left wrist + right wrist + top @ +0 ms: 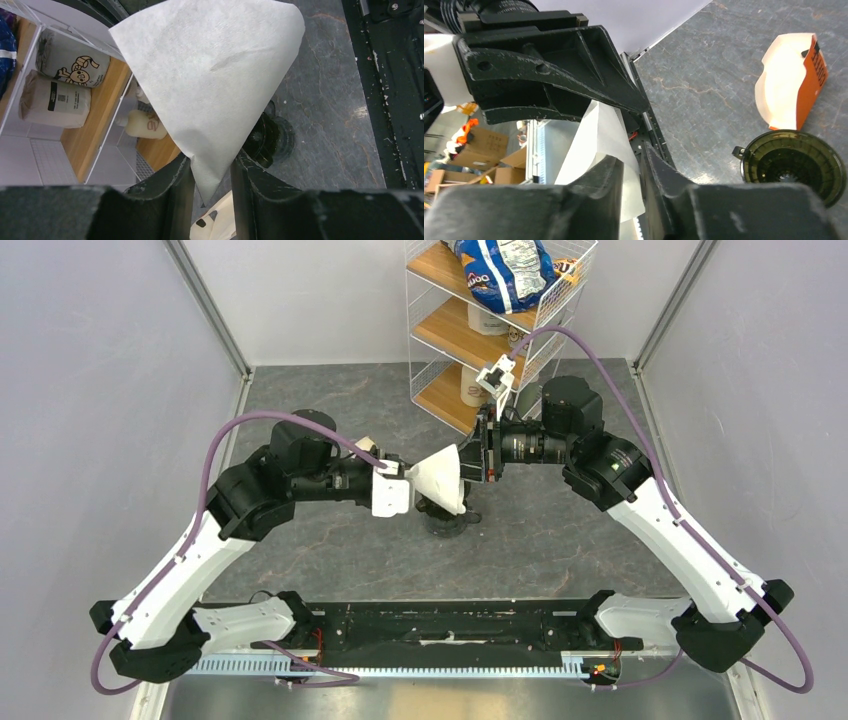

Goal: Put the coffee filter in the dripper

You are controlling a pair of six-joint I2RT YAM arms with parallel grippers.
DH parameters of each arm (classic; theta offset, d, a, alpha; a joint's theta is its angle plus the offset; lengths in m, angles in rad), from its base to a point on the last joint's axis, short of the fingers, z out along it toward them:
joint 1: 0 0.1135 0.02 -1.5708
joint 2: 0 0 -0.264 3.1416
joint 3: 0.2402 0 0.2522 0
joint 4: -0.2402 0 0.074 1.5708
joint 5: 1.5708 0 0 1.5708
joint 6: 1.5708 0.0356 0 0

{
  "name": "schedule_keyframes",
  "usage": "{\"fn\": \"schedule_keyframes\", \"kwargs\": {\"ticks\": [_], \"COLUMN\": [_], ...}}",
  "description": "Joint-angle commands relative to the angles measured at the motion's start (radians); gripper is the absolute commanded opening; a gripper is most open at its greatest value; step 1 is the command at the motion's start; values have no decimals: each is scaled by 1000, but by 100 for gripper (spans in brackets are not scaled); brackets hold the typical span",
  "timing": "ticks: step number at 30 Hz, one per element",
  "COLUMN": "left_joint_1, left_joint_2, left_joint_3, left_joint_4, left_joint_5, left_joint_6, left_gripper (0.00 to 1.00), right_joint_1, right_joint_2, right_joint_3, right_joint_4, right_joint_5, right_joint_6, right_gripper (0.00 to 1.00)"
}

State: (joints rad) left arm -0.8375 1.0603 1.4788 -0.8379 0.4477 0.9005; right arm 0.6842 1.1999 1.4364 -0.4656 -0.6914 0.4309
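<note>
The white coffee filter [440, 478] hangs in the air between both arms, just above the dark dripper [447, 518] on the table. My left gripper [408, 482] has the filter's pointed end [215, 75] between its fingers; they are still slightly apart and closing, so the left gripper [212, 165] is not yet shut on it. My right gripper [478, 455] is at the filter's wide end. In the right wrist view the paper's edge [601, 135] lies in the narrow gap of the right gripper [629, 162], whose jaws stand slightly apart. The dripper [794, 167] stands upright, its inside bare.
A tan packet with an orange end [789, 82] lies flat just beyond the dripper. A white wire rack with wooden shelves [480, 330] stands at the back, holding a blue snack bag [500, 270] and small packs [60, 85]. Grey walls close in both sides.
</note>
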Motion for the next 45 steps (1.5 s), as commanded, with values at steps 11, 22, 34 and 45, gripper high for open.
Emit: {"fn": "schedule_keyframes", "kwargs": {"ticks": [11,22,34,45], "left_joint_1": [-3,-3,-3,-3], "left_joint_2": [-12,37,119,165], "left_joint_3": [-8,41,109,131], "left_joint_4": [67,-18,-113,-129], "left_joint_5": [121,244,319,335], "left_joint_6": [-279,-290,-307,-351], "left_gripper": [25,26,26,27], "right_joint_1": [-4,-3,2,88], "right_joint_2": [-79,-99,-154,-167], "right_joint_3": [-15,10,-28,-33], "right_joint_4": [33,-73,-61,-111], "right_joint_5": [33,91,29,24], "right_joint_6": [-192,-524,-744,-934], "right_gripper": [66,97,97,72]}}
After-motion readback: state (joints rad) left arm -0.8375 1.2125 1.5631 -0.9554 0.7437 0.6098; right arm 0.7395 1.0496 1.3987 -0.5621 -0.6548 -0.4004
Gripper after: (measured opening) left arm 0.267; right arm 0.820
